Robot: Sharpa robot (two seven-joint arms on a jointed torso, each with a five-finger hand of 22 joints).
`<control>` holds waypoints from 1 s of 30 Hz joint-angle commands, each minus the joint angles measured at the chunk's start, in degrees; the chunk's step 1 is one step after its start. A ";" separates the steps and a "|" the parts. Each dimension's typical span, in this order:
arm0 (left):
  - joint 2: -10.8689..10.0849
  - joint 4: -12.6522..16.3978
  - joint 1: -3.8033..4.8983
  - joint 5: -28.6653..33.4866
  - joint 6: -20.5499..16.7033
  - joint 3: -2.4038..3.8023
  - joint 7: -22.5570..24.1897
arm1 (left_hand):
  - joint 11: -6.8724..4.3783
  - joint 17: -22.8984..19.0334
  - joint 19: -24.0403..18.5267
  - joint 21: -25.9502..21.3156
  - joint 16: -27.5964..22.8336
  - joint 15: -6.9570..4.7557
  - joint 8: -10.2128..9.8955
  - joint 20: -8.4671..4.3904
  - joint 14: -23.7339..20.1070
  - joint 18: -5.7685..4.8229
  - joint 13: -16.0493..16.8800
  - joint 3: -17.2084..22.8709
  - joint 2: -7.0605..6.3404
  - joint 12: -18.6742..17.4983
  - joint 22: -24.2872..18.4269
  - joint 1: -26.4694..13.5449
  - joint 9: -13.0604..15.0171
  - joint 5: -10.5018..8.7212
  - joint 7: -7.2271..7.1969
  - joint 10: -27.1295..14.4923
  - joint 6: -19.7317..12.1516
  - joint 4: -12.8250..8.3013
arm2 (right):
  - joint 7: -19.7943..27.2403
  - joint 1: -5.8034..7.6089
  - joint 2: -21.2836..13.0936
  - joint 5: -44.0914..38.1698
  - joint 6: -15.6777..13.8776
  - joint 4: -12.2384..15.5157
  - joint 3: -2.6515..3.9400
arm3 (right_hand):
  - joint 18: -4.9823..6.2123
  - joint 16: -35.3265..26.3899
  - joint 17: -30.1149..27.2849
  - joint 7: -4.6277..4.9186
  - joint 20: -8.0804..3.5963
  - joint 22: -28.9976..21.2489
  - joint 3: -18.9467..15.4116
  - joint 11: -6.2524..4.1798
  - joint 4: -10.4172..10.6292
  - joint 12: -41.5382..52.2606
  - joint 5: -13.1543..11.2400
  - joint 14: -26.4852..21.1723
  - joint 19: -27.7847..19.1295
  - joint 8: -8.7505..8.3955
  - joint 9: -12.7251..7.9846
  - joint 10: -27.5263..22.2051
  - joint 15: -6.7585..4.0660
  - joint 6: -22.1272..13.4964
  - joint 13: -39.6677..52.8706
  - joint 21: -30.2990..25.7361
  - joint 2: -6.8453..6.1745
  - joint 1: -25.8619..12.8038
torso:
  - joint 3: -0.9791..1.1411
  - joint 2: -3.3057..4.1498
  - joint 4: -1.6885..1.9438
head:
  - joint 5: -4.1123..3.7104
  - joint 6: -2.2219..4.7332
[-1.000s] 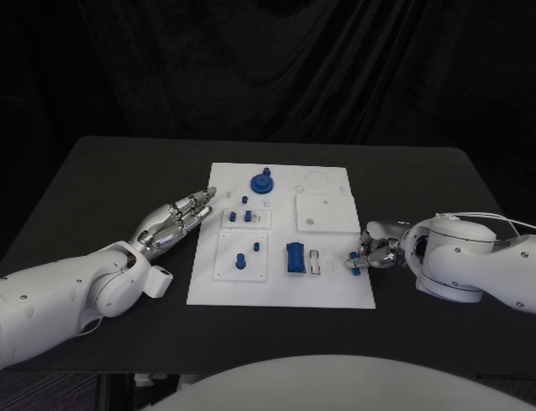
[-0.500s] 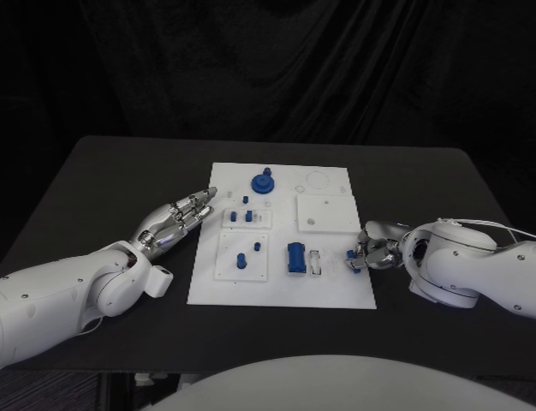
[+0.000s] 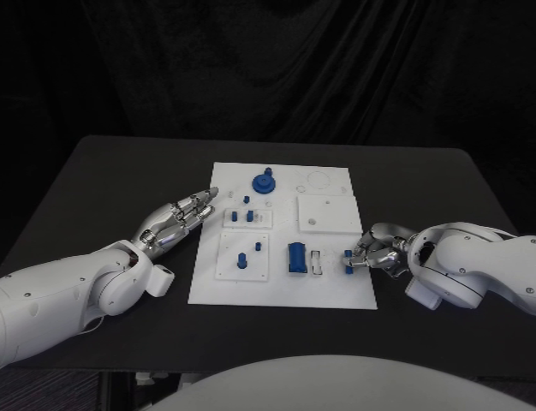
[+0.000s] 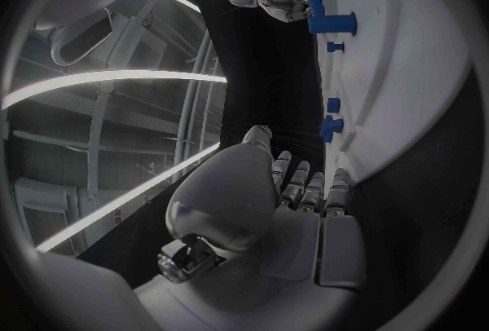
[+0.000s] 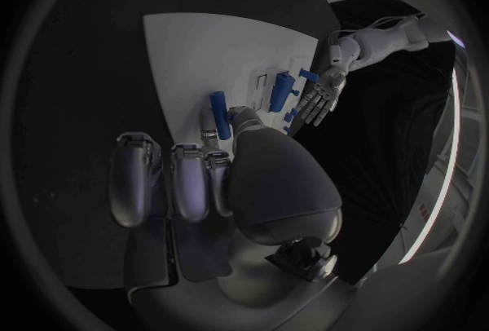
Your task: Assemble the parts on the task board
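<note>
Presently, the silver many-fingered right hand (image 3: 379,251) sits at the right of centre in the head view, at the right edge of the white rectangular task board (image 3: 342,291). Its fingers pinch a small blue plastic part (image 3: 354,261) just over the board's lower right area, beside a larger blue cylinder (image 3: 295,257) lying flat. The pinch probably keeps the small blue plastic part steady for seating in a nearby slot.

The silver many-fingered left hand (image 3: 178,220) lies left of centre, fingers extended and spread, holding nothing, tips at the board's left edge. This posture probably braces the board or keeps the left hand clear.

The right wrist view shows what the head view does not: the small blue plastic part (image 5: 218,112) projects past the fingertips (image 5: 240,115) over the board surface (image 5: 183,54). The left wrist view shows the left hand's flat extended fingers (image 4: 306,188) lying beside the board edge (image 4: 407,103), with blue pegs (image 4: 328,129) standing in the board.
</note>
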 commanded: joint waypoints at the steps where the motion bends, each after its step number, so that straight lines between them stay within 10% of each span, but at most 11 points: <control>1: 0.20 0.04 -0.15 0.10 0.39 0.02 7.07 | 0.44 -0.07 0.03 -0.10 -0.21 0.52 0.01 0.28 -0.02 0.54 -0.03 0.33 0.24 -0.06 0.04 0.42 0.05 0.20 0.45 0.00 0.10 0.04 | 0.87 0.59 0.43 10.94 0.69 0.20 -0.13 | 0.06 0.05 0.57 0.14 0.45 12.03 2.38 0.52 -1.94 -0.24 -0.29 3.52 2.36 0.22 0.33 5.98 0.37 0.04 14.88 -0.05 0.40 -0.55 | 0.01 0.00 0.03 | -0.11 -0.01; 30: 0.71 -0.26 -0.22 0.10 0.56 0.02 7.13 | 0.43 -0.07 0.03 -0.11 -0.21 0.54 0.00 0.31 -0.02 0.56 -0.03 0.44 0.24 -0.06 0.02 0.50 0.03 0.21 0.60 0.01 -0.02 -0.03 | 0.24 1.37 7.25 8.46 6.05 -4.87 -0.13 | 0.22 -0.04 0.20 0.42 0.91 11.83 3.50 0.86 -1.02 -0.24 -5.06 3.42 2.08 -0.75 -1.02 5.98 0.72 -0.09 14.88 -0.60 0.01 -3.52 | -0.06 0.00 0.10 | 0.90 -0.01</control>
